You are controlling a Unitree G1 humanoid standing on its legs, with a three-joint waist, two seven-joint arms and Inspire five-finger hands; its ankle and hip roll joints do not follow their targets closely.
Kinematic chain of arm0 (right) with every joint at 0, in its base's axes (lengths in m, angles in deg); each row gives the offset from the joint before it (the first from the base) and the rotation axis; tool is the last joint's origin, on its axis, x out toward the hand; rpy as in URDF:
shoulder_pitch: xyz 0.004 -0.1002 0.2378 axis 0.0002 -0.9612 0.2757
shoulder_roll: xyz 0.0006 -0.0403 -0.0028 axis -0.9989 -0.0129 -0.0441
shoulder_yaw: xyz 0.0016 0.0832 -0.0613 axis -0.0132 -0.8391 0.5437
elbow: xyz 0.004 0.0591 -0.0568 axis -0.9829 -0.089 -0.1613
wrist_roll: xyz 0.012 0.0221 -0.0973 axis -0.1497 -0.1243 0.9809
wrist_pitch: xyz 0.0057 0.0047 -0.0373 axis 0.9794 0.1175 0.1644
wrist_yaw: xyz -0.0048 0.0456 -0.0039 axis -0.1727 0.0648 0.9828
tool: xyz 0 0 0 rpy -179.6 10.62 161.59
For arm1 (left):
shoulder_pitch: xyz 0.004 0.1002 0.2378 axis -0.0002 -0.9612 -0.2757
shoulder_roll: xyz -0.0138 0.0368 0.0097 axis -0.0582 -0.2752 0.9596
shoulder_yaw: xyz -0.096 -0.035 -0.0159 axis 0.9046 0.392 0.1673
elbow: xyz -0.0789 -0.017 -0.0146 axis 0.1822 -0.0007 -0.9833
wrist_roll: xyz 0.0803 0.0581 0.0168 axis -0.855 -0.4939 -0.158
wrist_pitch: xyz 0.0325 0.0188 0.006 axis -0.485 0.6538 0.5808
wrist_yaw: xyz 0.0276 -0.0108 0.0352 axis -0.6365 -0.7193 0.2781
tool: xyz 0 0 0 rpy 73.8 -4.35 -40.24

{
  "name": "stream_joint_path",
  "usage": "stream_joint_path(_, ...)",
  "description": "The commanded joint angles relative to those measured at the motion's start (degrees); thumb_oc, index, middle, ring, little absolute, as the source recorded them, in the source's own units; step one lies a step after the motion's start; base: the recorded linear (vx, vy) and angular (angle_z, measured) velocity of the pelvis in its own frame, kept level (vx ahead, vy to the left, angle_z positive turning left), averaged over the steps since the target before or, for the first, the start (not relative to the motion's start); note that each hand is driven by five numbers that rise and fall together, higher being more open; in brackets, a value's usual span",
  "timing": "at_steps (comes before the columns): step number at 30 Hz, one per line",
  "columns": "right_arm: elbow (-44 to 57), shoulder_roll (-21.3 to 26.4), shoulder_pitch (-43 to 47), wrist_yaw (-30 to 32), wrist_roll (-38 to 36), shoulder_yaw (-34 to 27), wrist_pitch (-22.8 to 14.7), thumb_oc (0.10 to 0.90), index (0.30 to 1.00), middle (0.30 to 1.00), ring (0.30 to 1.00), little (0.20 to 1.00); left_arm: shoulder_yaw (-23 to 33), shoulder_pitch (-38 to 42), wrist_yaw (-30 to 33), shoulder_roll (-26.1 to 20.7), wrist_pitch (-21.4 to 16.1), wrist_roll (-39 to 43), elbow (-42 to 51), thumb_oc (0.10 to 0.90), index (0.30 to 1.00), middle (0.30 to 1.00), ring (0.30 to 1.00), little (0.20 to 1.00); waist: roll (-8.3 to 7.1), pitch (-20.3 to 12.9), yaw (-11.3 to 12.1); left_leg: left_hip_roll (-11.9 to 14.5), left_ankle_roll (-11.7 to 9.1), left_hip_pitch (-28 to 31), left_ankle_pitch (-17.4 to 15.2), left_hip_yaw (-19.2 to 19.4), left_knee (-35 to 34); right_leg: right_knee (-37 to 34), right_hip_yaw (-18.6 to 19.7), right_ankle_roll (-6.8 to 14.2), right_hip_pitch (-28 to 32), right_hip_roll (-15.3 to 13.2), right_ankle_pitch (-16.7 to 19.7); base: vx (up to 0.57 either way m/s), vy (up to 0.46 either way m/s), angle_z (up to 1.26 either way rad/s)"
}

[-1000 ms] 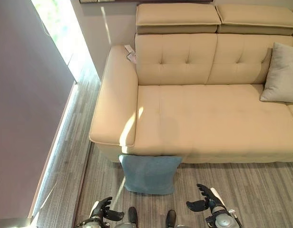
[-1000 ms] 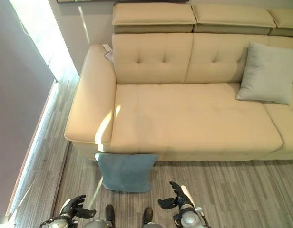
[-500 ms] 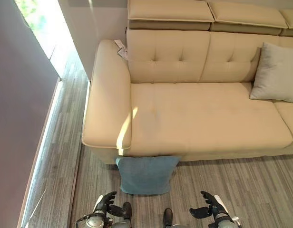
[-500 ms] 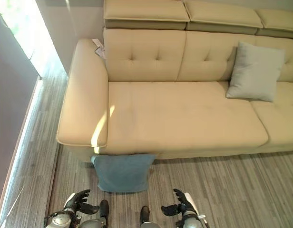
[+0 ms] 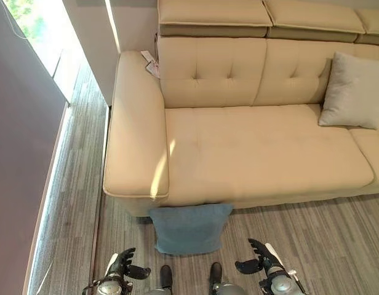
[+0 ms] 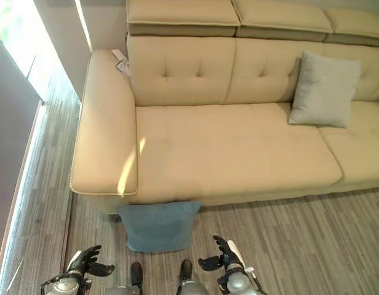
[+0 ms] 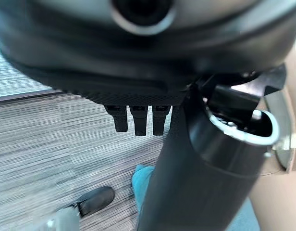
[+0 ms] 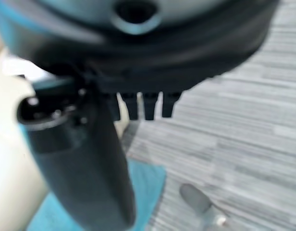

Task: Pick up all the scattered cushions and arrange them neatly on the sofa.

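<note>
A blue cushion (image 5: 190,228) leans on the floor against the front of the beige sofa (image 5: 257,147), below its left armrest (image 5: 135,129). A grey cushion (image 5: 352,91) stands against the sofa's backrest at the right. My left hand (image 5: 121,265) hangs low over the floor, to the left of the blue cushion (image 7: 141,179) and nearer me, with its fingers relaxed and empty. My right hand (image 5: 258,259) hangs to the cushion's right, fingers spread, holding nothing. The blue cushion (image 8: 148,178) also shows past the right hand's fingers (image 8: 138,106).
Striped grey floor (image 5: 312,239) runs along the sofa's front. A dark wall panel (image 5: 17,178) stands on the left with a bright window strip (image 5: 39,37) behind it. A white tag (image 5: 151,63) lies at the armrest's back corner.
The whole picture has shifted, so the camera moved; the sofa and cushions kept their places. Both hands stay low and open.
</note>
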Motion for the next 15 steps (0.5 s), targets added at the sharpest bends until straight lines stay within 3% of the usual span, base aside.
stream_joint_path(1, 0.1, 3.2, 0.9, 1.5, 0.8, -0.9, -1.7, 0.800, 0.900, 0.900, 0.900, 0.900, 0.8, 1.5, 0.6, 0.7, -2.3, -1.0, 0.7, 0.800, 0.900, 0.900, 0.900, 0.900, 0.17, -1.9, 1.1, -2.0, -1.1, -1.5, -6.9, -3.4, 4.3, 3.4, 1.3, 2.8, -1.0, 0.5, -3.1, 0.06, -0.049, 0.09)
stream_joint_path(6, 0.3, 3.7, 0.6, 2.1, 0.2, -1.7, -2.0, 0.800, 0.900, 0.900, 0.900, 0.900, 1.1, 1.7, 1.0, 0.8, -2.6, 0.8, 3.3, 0.800, 0.900, 0.900, 0.900, 0.900, 0.15, -2.0, 1.0, -1.7, -1.6, -0.6, -6.9, -4.0, 3.8, 0.9, 0.3, 2.3, 0.8, 0.9, -3.2, 0.05, -0.077, 0.12)
stream_joint_path(10, 1.5, 4.3, 2.2, 3.9, -1.2, -2.6, -2.3, 0.800, 0.900, 0.900, 0.900, 0.900, 1.2, 4.0, 2.7, 0.1, -3.4, 3.9, 7.0, 0.800, 0.900, 0.900, 0.900, 0.900, 0.00, 0.5, 0.9, -1.4, -2.0, -4.5, -6.8, -4.2, 5.7, 1.7, 0.1, 2.0, -2.0, 0.8, -3.0, -0.17, -0.067, 0.05)
stream_joint_path(11, 2.2, 5.0, 4.1, 5.1, -2.3, -3.1, -2.3, 0.800, 0.900, 0.900, 0.900, 0.900, 0.9, 6.6, 3.9, -0.6, -4.2, 5.9, 8.8, 0.800, 0.900, 0.900, 0.900, 0.900, 0.01, 3.1, 0.8, -1.2, -2.3, -9.3, -6.8, -4.2, 9.0, 3.2, 0.2, 1.6, -5.8, 0.3, -2.8, -0.20, -0.044, 0.03)
stream_joint_path(15, 3.3, 6.4, 7.6, 7.2, -3.9, -3.7, -2.3, 0.800, 0.900, 0.900, 0.900, 0.900, 0.4, 10.2, 5.8, -1.6, -5.5, 9.0, 11.1, 0.800, 0.900, 0.900, 0.900, 0.900, 0.74, 5.5, 0.4, -1.2, -2.5, -17.1, -7.0, -4.3, 14.0, 7.5, 0.4, 0.7, -13.5, -0.2, -2.8, -0.24, -0.029, 0.06)
